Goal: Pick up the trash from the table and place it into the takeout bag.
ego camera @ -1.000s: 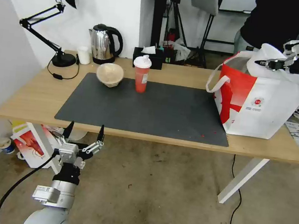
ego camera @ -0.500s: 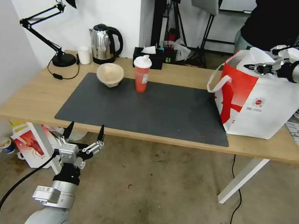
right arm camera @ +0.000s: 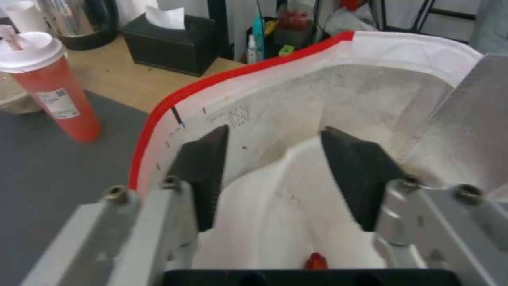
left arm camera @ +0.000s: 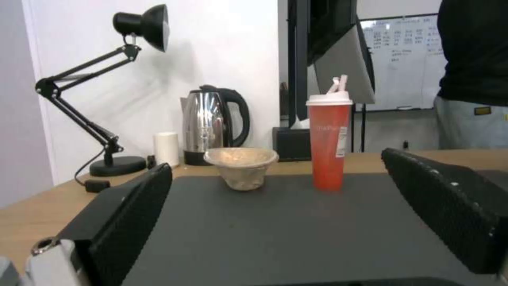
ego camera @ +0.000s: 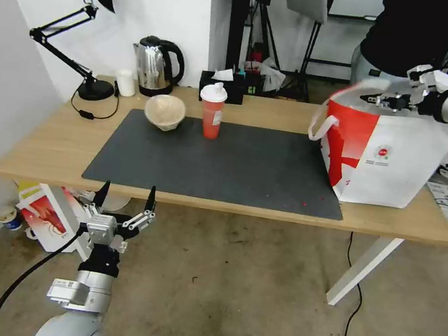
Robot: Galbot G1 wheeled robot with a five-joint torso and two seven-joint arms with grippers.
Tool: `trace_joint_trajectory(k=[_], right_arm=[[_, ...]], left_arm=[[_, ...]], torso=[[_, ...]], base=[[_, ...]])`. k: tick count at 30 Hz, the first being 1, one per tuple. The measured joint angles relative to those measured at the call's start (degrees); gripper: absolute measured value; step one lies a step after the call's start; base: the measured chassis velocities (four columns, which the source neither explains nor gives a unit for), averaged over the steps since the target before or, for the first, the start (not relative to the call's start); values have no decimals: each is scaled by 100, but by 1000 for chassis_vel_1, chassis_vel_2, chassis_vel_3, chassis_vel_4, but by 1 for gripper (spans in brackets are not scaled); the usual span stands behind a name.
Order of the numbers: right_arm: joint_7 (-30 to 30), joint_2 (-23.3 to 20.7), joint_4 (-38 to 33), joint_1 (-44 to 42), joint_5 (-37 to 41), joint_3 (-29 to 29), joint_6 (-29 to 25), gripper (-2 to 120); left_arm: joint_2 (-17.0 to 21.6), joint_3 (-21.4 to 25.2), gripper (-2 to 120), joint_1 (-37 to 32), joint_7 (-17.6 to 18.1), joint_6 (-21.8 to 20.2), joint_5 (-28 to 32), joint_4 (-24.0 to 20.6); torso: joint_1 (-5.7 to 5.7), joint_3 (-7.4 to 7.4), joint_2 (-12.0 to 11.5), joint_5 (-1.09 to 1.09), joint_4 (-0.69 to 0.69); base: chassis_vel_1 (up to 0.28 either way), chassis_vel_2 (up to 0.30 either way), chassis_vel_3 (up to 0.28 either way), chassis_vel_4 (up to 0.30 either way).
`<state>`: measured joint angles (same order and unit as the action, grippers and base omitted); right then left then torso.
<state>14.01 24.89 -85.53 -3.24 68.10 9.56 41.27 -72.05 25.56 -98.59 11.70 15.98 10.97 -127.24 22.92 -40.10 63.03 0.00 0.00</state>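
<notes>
White bowl (right arm camera: 285, 222) sits below the pads of the right gripper (ego camera: 375, 98), inside the bag (ego camera: 391, 165) at the table's (ego camera: 49, 142) right end; jaws look parted above it, empty. Right wrist view shows bowl in the bag; head view hides it. Cup (ego camera: 212, 111) and pulp bowl (ego camera: 164, 111) stand on the mat (ego camera: 224, 168), nearer the left gripper (ego camera: 126, 196), wide open below the table's near edge.

Head high, wrists close; cup (ego camera: 211, 111) shared.
</notes>
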Motion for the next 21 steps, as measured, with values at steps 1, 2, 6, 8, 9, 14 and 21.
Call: trace_joint_trajectory(k=[1, 2, 6, 8, 9, 14, 21], right_arm=[[-11, -5, -1, 2, 4, 0, 0, 53], [-28, -9, -3, 5, 5, 1, 0, 57], [-69, -28, -13, 43, 5, 17, 0, 74], [-75, -56, -32, 67, 1, 32, 2, 84], [-79, -61, -44, 71, 1, 34, 2, 89], [-144, -63, -74, 76, 49, -55, 3, 99], [-1349, -38, -707, -280, 1271, -1099, -652, 100]], left_arm=[[0, 0, 99, 0, 0, 0, 0, -1], [0, 0, 99, 0, 0, 0, 0, -4], [-1, -1, 99, 0, 3, -5, 0, -28], [2, 5, 99, -3, 5, -10, 1, -60], [5, 11, 99, -5, 5, -10, 2, -70], [4, 23, 99, -28, 6, -13, 6, -110], [-56, 77, 99, -98, 4, 45, -10, -154]], torso=[[0, 0, 0, 0, 0], [0, 0, 0, 0, 0], [0, 0, 0, 0, 0], [0, 0, 0, 0, 0], [0, 0, 0, 0, 0], [0, 0, 0, 0, 1], [0, 0, 0, -3, -2]], base=[[0, 0, 0, 0], [0, 0, 0, 0], [0, 0, 0, 0], [0, 0, 0, 0], [0, 0, 0, 0], [0, 0, 0, 0], [0, 0, 0, 0]])
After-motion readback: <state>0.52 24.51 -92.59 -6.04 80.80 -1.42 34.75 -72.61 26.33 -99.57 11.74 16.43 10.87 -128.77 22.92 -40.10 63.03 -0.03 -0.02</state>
